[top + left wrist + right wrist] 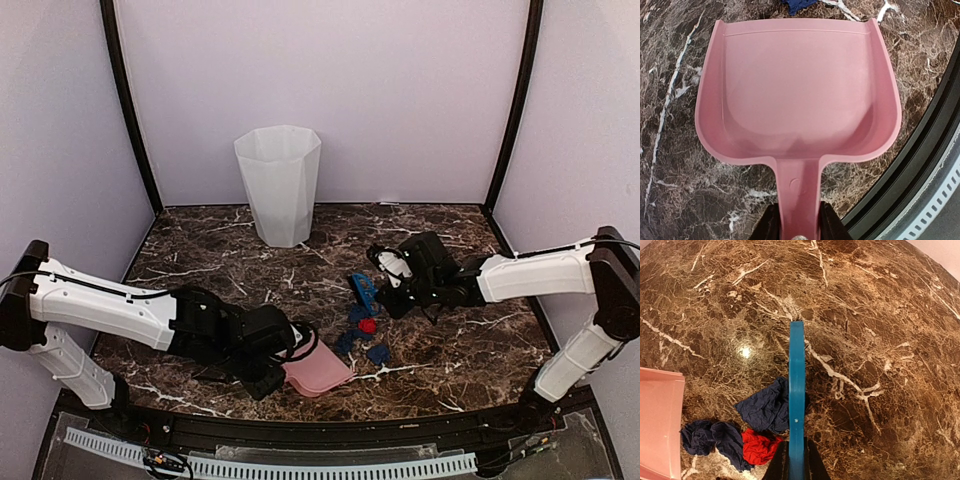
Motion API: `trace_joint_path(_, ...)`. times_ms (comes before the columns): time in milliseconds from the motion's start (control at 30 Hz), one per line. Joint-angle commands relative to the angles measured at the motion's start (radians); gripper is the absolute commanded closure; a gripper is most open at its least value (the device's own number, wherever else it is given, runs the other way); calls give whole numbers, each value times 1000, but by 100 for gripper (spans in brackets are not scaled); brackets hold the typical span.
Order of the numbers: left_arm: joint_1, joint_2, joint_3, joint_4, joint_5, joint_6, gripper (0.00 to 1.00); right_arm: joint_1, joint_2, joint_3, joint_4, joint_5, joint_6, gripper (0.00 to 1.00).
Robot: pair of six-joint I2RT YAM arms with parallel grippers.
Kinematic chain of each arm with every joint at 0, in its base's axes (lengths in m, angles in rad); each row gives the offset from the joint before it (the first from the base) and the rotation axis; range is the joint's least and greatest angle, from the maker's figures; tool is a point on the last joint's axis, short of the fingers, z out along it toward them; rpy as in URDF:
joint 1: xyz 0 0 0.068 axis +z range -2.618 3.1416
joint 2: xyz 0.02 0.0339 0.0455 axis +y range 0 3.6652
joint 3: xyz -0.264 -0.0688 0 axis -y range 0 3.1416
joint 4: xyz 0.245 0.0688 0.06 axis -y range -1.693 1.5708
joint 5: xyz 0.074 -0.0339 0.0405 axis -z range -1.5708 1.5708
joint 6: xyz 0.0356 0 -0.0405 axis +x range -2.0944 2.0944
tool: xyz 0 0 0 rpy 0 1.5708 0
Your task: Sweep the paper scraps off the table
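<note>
Navy blue paper scraps (356, 334) and a red scrap (368, 325) lie in a small heap on the table (460, 350) between the two grippers. My left gripper (268, 380) is shut on the handle of the pink dustpan (317, 370), whose open mouth faces the scraps; the pan (797, 90) is empty inside. My right gripper (392, 290) is shut on the blue hand brush (364, 291), which stands just behind the scraps. In the right wrist view the brush (796, 395) touches a navy scrap (765, 407), with the red scrap (760, 446) and more navy scraps (710, 437) to its left.
A tall white bin (279, 184) stands at the back of the table. The black front rim (920, 165) runs close by the dustpan's right side. Lilac walls close in the back and sides.
</note>
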Motion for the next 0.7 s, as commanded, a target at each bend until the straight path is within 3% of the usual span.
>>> trace_joint_path(0,-2,33,16,-31,-39,4,100,-5,-34,-38,40,-102,55,100)
trace_joint_path(667,-2,62,32,50,-67,31,100,40,-71,-127,223,-430,219,100)
